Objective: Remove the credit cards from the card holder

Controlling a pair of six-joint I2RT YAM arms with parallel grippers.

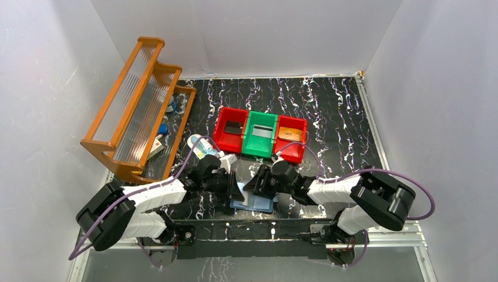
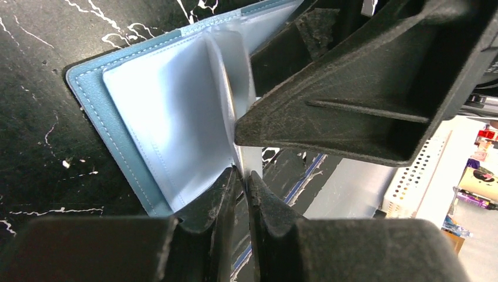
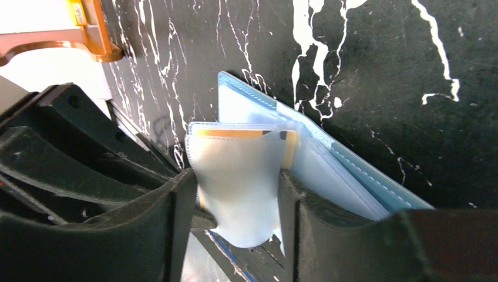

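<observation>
The card holder (image 1: 253, 203) lies open at the table's (image 1: 329, 117) near edge, between our two arms, both stretched low and inward. Our left gripper (image 2: 242, 176) is clenched on one clear, floppy plastic sleeve (image 2: 226, 76). Our right gripper (image 3: 238, 200) straddles another sleeve (image 3: 235, 176) holding a tan-orange card (image 3: 246, 134), mostly veiled; whether it squeezes, we cannot tell.

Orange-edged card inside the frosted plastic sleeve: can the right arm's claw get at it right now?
Only partly, it seems. The right gripper straddles the frosted plastic sleeve, but the orange-edged card sits inside it, so closing would likely pinch plastic, not bare card.
</observation>
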